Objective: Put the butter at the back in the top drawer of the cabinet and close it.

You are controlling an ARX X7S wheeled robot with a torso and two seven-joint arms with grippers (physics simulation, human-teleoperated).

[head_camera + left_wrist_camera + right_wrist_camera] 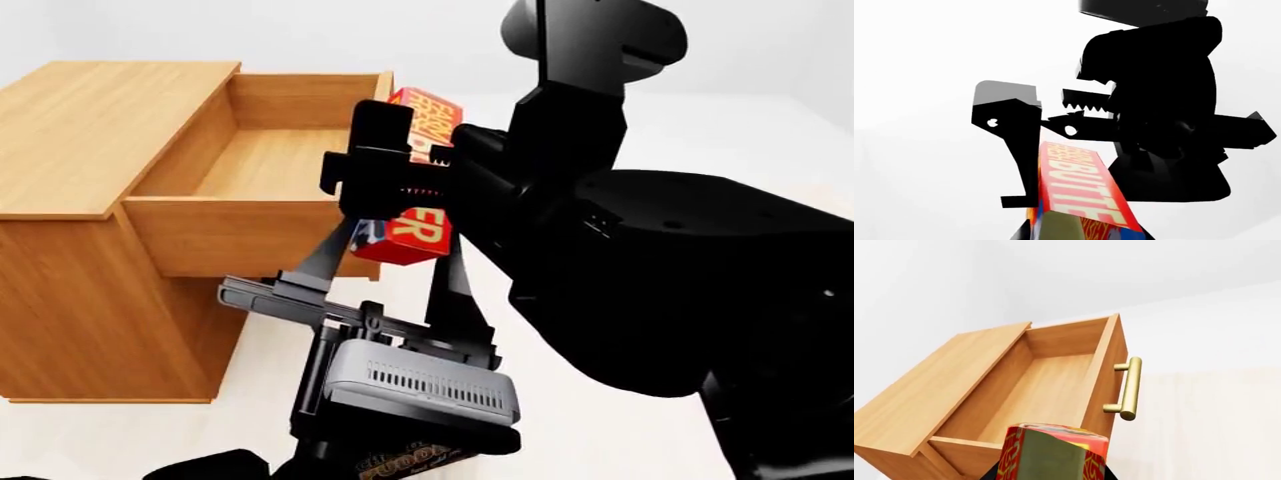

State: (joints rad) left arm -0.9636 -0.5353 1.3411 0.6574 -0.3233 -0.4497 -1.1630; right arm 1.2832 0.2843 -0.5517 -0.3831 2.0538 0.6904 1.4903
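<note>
The butter (pixel 411 236), a red-orange box with white lettering, hangs in the air just outside the front panel of the open top drawer (pixel 267 160) of the cabinet (pixel 80 120). My left gripper (pixel 400 262) reaches up from below and is shut on the butter's lower end (pixel 1081 185). My right gripper (pixel 398 160) comes from the right, and its fingers close on the butter's upper end (pixel 1054 452). In the left wrist view the right gripper (pixel 1054 135) shows as a black shape round the box's far end. The right wrist view looks into the empty drawer (pixel 1047 385).
The drawer's brass bar handle (pixel 1129 387) sticks out on its front, close to the butter. The cabinet's top (pixel 941 390) is bare wood. My right arm's black body (pixel 667 280) fills the right of the head view. The floor (pixel 601 420) is pale.
</note>
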